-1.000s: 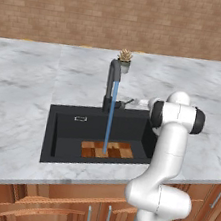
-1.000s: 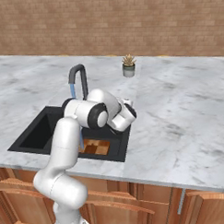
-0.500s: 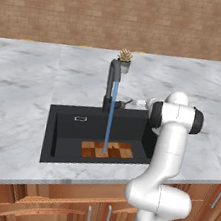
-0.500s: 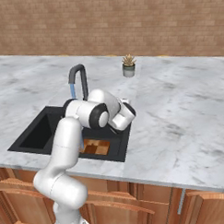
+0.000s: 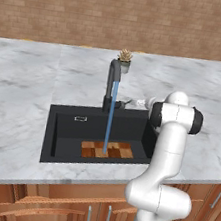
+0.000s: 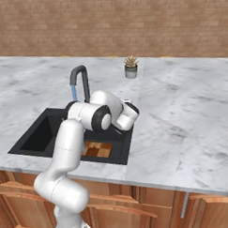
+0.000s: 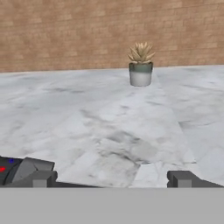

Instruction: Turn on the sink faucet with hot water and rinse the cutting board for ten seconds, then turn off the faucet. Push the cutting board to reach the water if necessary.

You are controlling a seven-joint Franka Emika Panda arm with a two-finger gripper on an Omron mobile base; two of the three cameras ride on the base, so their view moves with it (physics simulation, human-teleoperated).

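Observation:
The dark gooseneck sink faucet (image 5: 112,80) (image 6: 81,82) stands behind the black sink (image 5: 62,125) (image 6: 37,135). From its spout a thin blue stream of water (image 5: 110,120) (image 6: 74,93) falls onto the checkered cutting board (image 5: 107,150) (image 6: 97,150), which lies flat on the basin floor. My gripper (image 7: 111,179) (image 5: 141,102) hovers low over the counter just right of the faucet's base, beside the small lever handle (image 5: 126,103). It is open, its fingertips (image 7: 41,178) wide apart with nothing between them. A dark grey part with red and blue marks (image 7: 22,168) sits by the left fingertip.
A small potted plant (image 5: 124,60) (image 6: 130,67) (image 7: 141,65) stands on the marble counter (image 5: 20,83) behind the faucet, straight ahead of the hand. A brick wall (image 7: 87,30) closes off the back. My arm's elbow (image 5: 174,117) hangs over the sink's right rim.

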